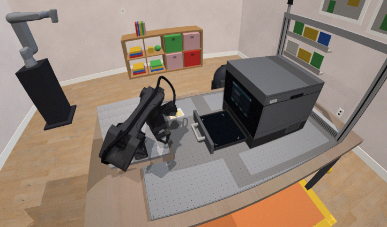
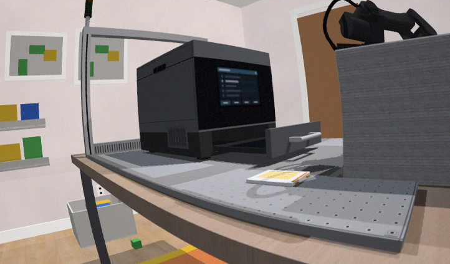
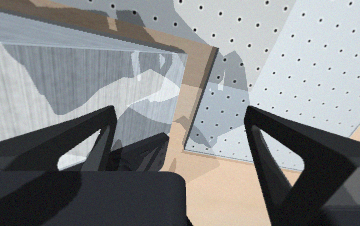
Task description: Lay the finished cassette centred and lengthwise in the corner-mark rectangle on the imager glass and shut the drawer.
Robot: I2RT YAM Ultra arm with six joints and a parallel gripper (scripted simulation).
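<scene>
FINISHED is a flat white cassette with a yellow face and an orange edge. It lies flat on the perforated plate, in front of the drawer and apart from it. In the top view it shows partly behind my arm. The gel imager IM is a dark grey box with a screen. Its drawer stands pulled out, with bare dark glass and white corner marks. The drawer handle faces my arm. My gripper is open and empty, pointing down by the arm's base; the wrist view shows its fingers wide apart over the edge of the riser.
My arm stands on a grey riser block that hides the gripper in the exterior view. A metal frame post stands behind IM at the table's edge. Perforated plates cover the table in front of the drawer.
</scene>
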